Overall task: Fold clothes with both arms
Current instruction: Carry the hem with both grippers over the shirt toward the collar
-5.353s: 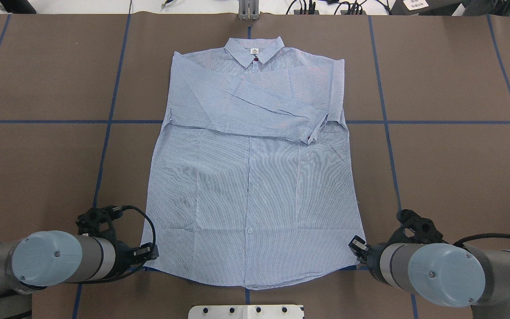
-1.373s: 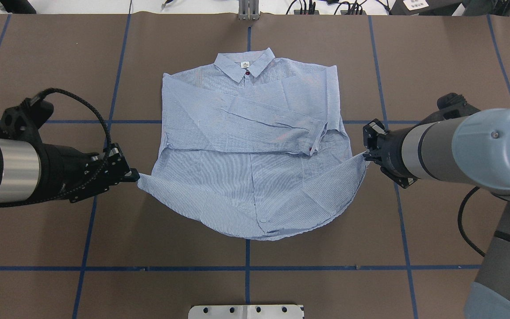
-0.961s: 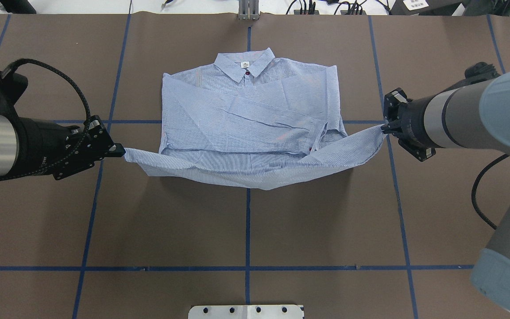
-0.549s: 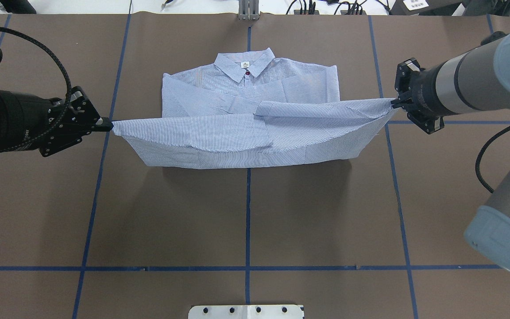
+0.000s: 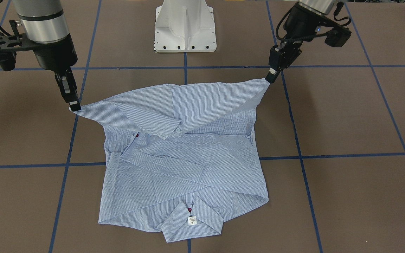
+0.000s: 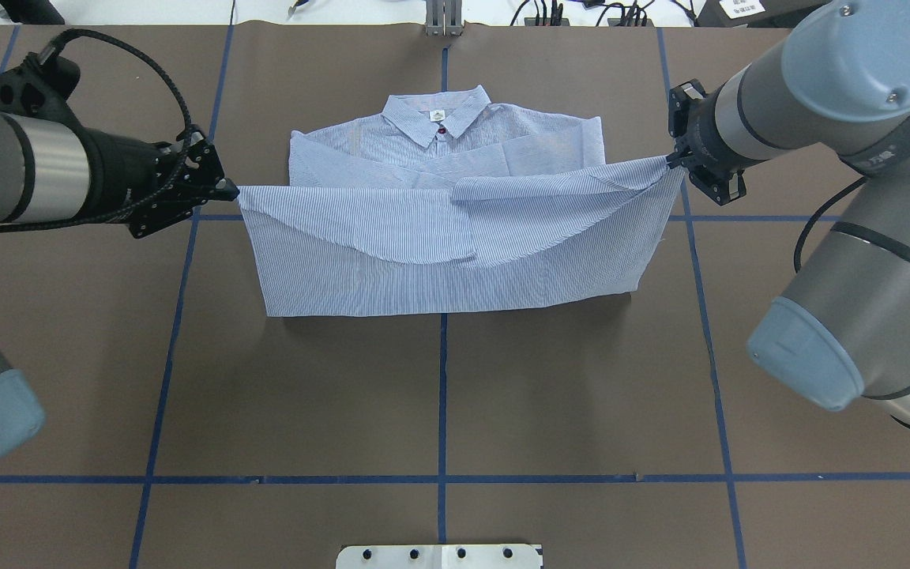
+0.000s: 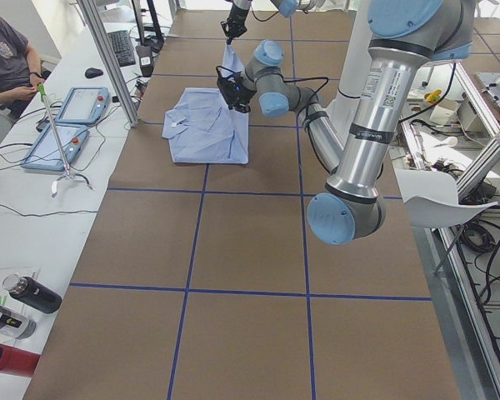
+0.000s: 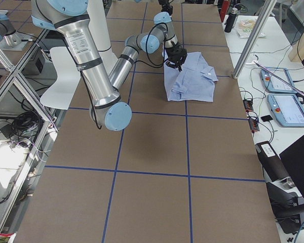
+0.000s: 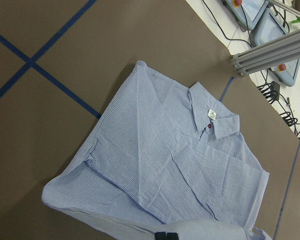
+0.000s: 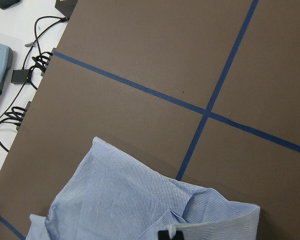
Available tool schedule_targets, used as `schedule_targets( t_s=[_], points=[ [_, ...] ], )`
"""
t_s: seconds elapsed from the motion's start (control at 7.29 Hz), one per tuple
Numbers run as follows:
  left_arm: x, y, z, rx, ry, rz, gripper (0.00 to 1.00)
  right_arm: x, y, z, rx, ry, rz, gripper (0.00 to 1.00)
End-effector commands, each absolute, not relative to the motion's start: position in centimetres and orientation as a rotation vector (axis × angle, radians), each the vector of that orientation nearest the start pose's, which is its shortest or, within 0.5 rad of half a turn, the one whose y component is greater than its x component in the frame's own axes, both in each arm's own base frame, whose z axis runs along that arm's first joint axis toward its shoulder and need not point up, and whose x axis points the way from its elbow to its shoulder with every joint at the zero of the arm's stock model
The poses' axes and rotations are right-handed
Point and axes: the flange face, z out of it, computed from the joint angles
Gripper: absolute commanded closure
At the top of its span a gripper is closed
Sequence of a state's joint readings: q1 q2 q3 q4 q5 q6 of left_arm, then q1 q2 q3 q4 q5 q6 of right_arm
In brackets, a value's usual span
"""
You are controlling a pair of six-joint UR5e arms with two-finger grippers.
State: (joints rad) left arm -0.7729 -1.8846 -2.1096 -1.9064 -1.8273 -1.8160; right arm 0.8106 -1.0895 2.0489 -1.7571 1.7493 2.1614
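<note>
The light blue striped shirt (image 6: 439,261) lies front up on the brown table, collar (image 6: 435,117) at the far side and sleeves folded across the chest. My left gripper (image 6: 230,188) is shut on one hem corner and my right gripper (image 6: 670,160) is shut on the other. They hold the hem stretched in the air over the chest, so the lower half doubles over the upper. In the front-facing view the shirt (image 5: 188,158) hangs between the left gripper (image 5: 268,79) and the right gripper (image 5: 75,107). Both wrist views show the shirt (image 9: 175,160) (image 10: 130,210) below.
The white pedestal base (image 5: 185,26) stands at the robot's side of the table. Blue tape lines (image 6: 441,395) cross the brown table (image 6: 305,411). Operator consoles (image 7: 71,104) and bottles (image 7: 29,293) sit on a side bench beyond the far edge, near a seated person (image 7: 4,58).
Both grippers have lifted the hem corners from the near edge and carried them toward the collar. In the last half second they moved further toward the collar and inward.
</note>
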Motion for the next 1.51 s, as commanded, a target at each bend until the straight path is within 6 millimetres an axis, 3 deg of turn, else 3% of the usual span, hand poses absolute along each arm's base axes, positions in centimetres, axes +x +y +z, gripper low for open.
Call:
schedule_targets(
  t_s=[0.0, 0.27, 0.55, 0.82, 1.1, 1.24, 1.37],
  points=[
    [31.9, -48.9, 25.0, 0.148, 1.212, -0.728, 1.0, -33.9, -53.0, 23.4, -0.084, -0.822, 1.268, 1.0],
    [35.5, -52.6, 27.6, 0.152, 1.214, -0.729, 1.0, -36.7, -57.3, 26.7, -0.078, -0.806, 1.28, 1.0],
    [37.8, -55.8, 29.9, 0.204, 1.196, -0.77, 1.0, -38.3, -60.1, 29.6, -0.072, -0.791, 1.288, 1.0],
    [39.9, -58.1, 32.7, 0.222, 1.207, -0.776, 1.0, -40.7, -63.2, 29.5, -0.028, -0.782, 1.289, 1.0],
    [41.6, -59.9, 34.3, 0.236, 1.209, -0.784, 1.0, -41.7, -64.5, 31.1, -0.018, -0.77, 1.276, 1.0],
    [42.4, -61.0, 35.1, 0.254, 1.203, -0.797, 1.0, -42.7, -65.6, 33.7, -0.015, -0.785, 1.271, 1.0],
    [43.3, -62.0, 37.1, 0.267, 1.197, -0.805, 1.0, -43.6, -66.5, 34.1, -0.014, -0.799, 1.266, 0.78]
  ],
)
